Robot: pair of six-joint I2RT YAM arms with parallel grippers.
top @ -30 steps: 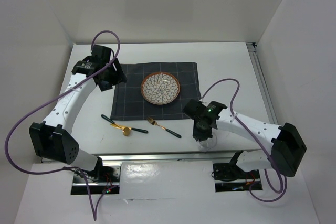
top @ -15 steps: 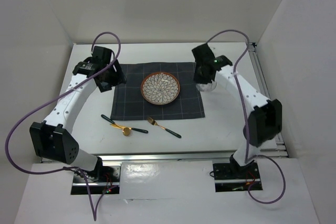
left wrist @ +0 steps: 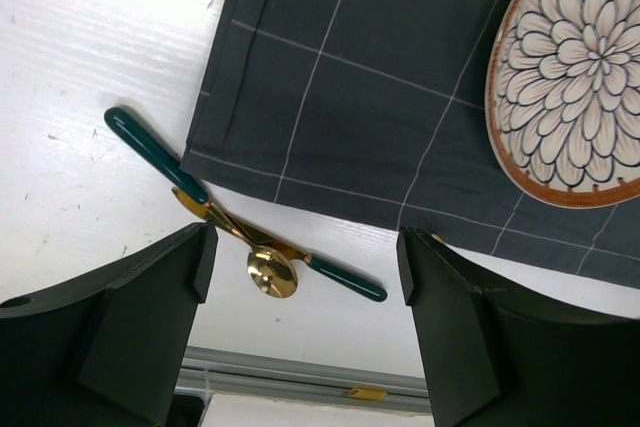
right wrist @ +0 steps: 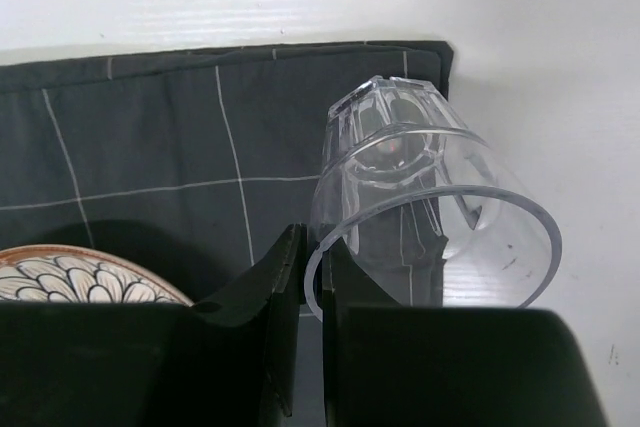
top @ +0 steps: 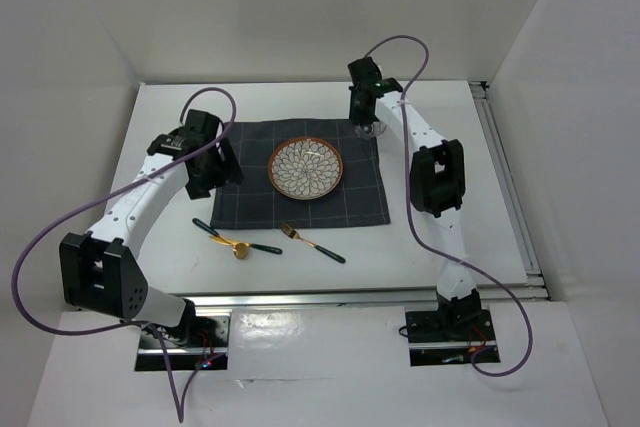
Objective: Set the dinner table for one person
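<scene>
The white dinner table (top: pixel 375 239) carries a dark grey checked placemat (top: pixel 245 202) with a flower-patterned plate (top: pixel 305 168) on it. My right gripper (top: pixel 366 113) is shut on the rim of a clear glass (top: pixel 373 128) at the mat's far right corner. In the right wrist view the gripper (right wrist: pixel 312 259) pinches the glass (right wrist: pixel 420 177) wall, one finger inside. My left gripper (top: pixel 207 165) is open and empty above the mat's left edge. In the left wrist view it (left wrist: pixel 305 267) hovers over a gold spoon (left wrist: pixel 270 272) crossed with another green-handled utensil (left wrist: pixel 345 279).
A gold fork with a green handle (top: pixel 312 243) lies on the table in front of the mat, right of the crossed spoon (top: pixel 241 250) and utensil. A metal rail (top: pixel 505 182) runs along the table's right edge. White walls enclose the table.
My right arm has swung the glass from the table's near edge to the mat's far right corner. My left gripper has shifted slightly nearer.
</scene>
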